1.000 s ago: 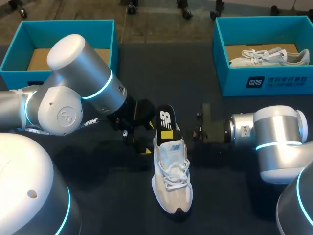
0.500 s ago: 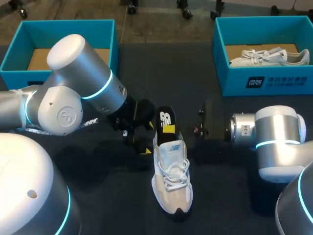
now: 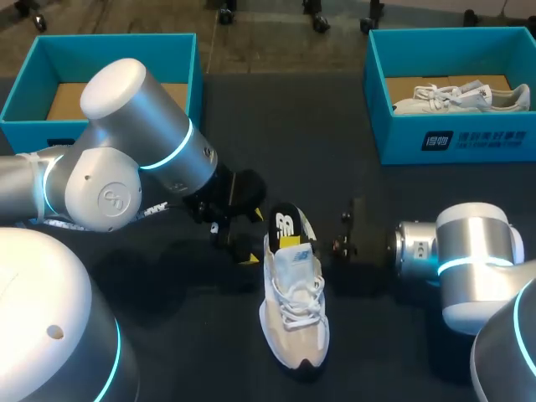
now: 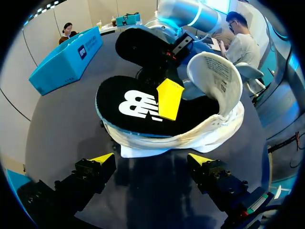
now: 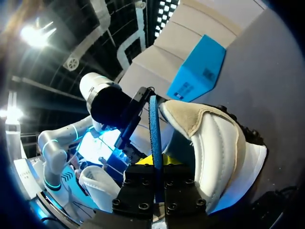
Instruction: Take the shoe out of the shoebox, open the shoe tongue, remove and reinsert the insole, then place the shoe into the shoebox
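A white and beige lace-up sneaker (image 3: 293,314) is lying on the dark table (image 3: 318,126) between the two arms, with its toe pointing toward the robot. The right jaws are clamping a black foam insole with a white logo (image 3: 285,222). One yellow fingertip (image 4: 169,98) is pressing on the insole's printed face, and in the right wrist view the insole (image 5: 154,124) is standing edge-on between the two fingers.

Compared with a second ago, the insole is sitting lower and deeper in the sneaker's opening, with less of its heel end sticking out past the collar. The right arm (image 3: 469,260) is moving down toward the table.

The sneaker's tongue (image 4: 214,76) is standing lifted upright. The left jaws are hanging wide open and holding nothing, with their yellow fingertips (image 4: 102,158) just short of the sneaker's heel end, staying where they were.

An open teal cardboard shoebox (image 3: 117,54) is sitting at the table's far left corner, well apart from the sneaker.
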Controlling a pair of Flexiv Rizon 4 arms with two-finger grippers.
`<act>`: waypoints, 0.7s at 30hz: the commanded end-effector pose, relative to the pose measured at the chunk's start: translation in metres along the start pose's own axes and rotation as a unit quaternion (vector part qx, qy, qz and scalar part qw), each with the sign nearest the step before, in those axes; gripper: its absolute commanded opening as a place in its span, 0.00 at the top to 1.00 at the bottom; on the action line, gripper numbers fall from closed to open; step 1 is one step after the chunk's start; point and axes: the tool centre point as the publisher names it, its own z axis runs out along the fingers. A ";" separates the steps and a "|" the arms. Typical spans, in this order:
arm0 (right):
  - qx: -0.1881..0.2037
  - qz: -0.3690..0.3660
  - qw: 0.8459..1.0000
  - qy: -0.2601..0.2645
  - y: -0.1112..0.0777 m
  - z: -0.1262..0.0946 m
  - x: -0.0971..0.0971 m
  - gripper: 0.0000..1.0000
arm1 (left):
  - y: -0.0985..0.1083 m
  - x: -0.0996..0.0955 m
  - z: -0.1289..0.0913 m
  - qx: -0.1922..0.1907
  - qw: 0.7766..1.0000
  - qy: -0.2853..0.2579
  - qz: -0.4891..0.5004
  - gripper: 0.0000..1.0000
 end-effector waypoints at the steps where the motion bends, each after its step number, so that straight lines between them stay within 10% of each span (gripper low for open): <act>1: -0.003 -0.013 1.000 -0.007 0.002 0.001 0.009 0.58 | 0.000 -0.001 0.001 0.000 1.000 0.001 0.001 0.00; 12: 0.015 -0.051 0.998 -0.019 0.033 0.001 0.021 0.59 | 0.000 -0.001 0.001 0.000 1.000 0.001 0.001 0.00; 17: 0.018 -0.047 0.999 -0.017 0.040 0.000 0.013 1.00 | 0.000 -0.001 0.001 0.000 1.000 0.001 0.001 0.00; 21: 0.017 -0.030 0.999 -0.017 0.035 -0.002 0.005 1.00 | 0.000 -0.001 0.001 0.000 1.000 0.001 0.001 0.00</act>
